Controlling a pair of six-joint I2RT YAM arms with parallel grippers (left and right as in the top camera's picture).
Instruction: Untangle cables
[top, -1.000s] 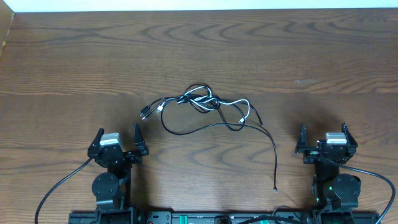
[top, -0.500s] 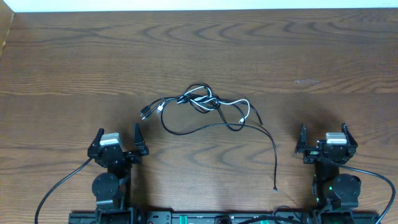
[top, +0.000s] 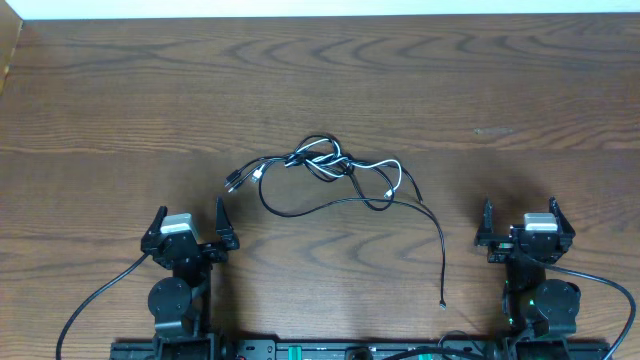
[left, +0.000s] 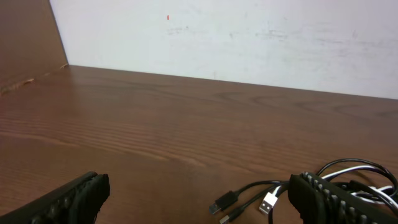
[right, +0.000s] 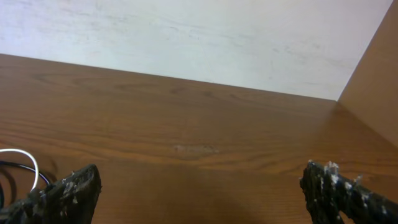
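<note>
The cables (top: 330, 165) lie knotted together in the middle of the wooden table (top: 320, 80): thin black cords and a white one, with plug ends at the left (top: 235, 182). One black cord trails down to a small plug (top: 443, 304). My left gripper (top: 190, 215) stands open at the near left, short of the tangle. In the left wrist view the plug ends (left: 245, 204) lie between its wide-apart fingers, further out on the table. My right gripper (top: 518, 212) stands open at the near right, nothing between its fingers; a white loop (right: 25, 165) shows at the left edge of its view.
A white wall (left: 249, 37) runs along the table's far edge. Brown side panels (left: 25, 37) rise at the left and at the right (right: 373, 74). Thick black arm cables (top: 95, 300) run from the arm bases at the front.
</note>
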